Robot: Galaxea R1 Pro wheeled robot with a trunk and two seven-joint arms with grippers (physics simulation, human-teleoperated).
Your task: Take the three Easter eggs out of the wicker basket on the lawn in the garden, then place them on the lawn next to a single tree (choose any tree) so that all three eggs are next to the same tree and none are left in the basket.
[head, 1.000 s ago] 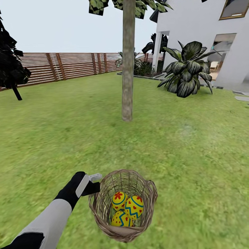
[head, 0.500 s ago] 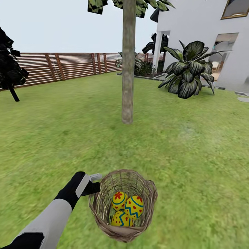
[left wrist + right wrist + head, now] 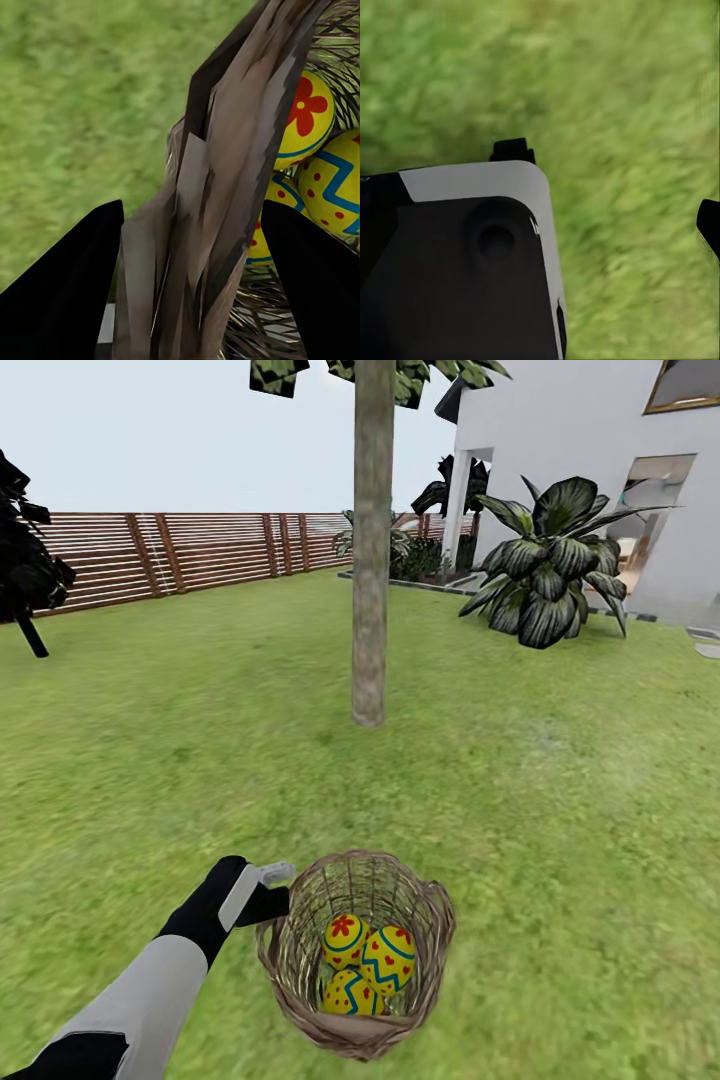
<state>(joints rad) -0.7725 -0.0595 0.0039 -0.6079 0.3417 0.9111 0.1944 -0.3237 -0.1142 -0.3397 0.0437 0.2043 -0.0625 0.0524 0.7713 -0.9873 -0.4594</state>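
Left hand: clamped on the braided rim of the wicker basket, one finger outside the wall and the other inside, rim strands pinched between them.
Right hand: hanging over bare grass, two dark fingertips set well apart, holding nothing.
Wicker basket: held just beyond the left hand, tilted so the mouth faces the head camera; whether the base touches the grass cannot be told.
Easter eggs: all three inside the basket, bunched together and touching, low in the bottom, around its middle and toward the near rim.
Tree: pale mottled trunk, straight ahead of the left hand and well beyond it across open lawn.
Task stage (judged): nothing unloaded yet; basket apparently being carried toward the trunk.
Risk, tilt: further tipping of the one-sided rim grip likely to roll eggs out short of the tree.
Risk, grip: open twig weave may flex or slip between the fingers, dropping the basket.
Risk, placement: eggs released on flat grass may roll away from the trunk.
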